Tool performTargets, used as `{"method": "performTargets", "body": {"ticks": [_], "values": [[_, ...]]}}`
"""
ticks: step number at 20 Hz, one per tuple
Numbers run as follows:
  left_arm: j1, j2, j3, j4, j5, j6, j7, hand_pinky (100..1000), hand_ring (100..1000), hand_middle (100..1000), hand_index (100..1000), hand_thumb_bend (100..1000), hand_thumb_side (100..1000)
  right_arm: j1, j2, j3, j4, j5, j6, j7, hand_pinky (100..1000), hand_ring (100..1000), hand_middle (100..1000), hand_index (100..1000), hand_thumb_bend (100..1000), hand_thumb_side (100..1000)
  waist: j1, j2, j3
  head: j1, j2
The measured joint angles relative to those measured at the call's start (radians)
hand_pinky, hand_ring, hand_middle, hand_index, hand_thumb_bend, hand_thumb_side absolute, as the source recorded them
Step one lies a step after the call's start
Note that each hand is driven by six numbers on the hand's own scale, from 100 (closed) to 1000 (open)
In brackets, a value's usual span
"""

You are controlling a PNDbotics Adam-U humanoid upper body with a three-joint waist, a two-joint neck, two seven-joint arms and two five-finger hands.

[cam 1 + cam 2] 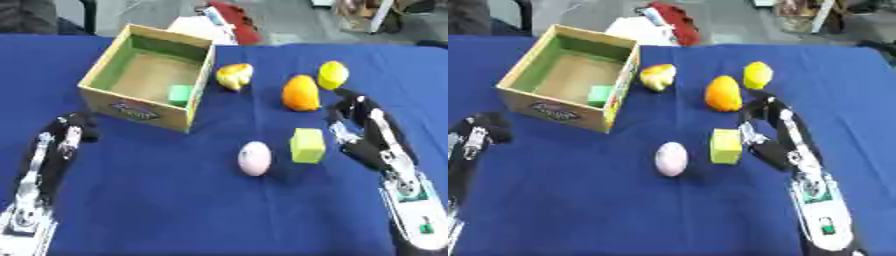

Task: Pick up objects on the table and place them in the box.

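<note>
- The table (219,210) is covered with a blue cloth, and the wooden box (114,92) stands at the far left part of it, with the open side up.
- Inside the box, a small green block (180,93) lies on the bottom, against the near right wall.
- Just beside the right wall of the box, on the cloth, is a yellowish fruit (234,75); its shape is blurred, maybe it is a pear.
- More to the right stand an orange fruit (301,93) and a yellow lemon-like fruit (332,74), near each other but apart.
- In the middle of the table lie a pale pink egg (255,158) and, near on its right, a yellow-green cube (307,145).
- The right hand (354,122) is just right of the cube and just below the orange fruit. Its fingers are bent, but I cannot tell if they touch or grip anything.
- The left hand (68,131) hovers at the left edge, below the box. It holds nothing that I can see; if the fingers are curled or straight I cannot tell.
</note>
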Motion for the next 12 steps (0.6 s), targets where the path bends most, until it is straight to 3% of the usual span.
{"method": "performTargets", "body": {"ticks": [12], "values": [[0.000,0.000,0.000,0.000,0.000,0.000,0.000,662,591,598,757,100,753,0.000,0.000,0.000,0.000,0.000,0.000,0.001,753,596,612,857,100,428,0.000,0.000,0.000,0.000,0.000]]}}
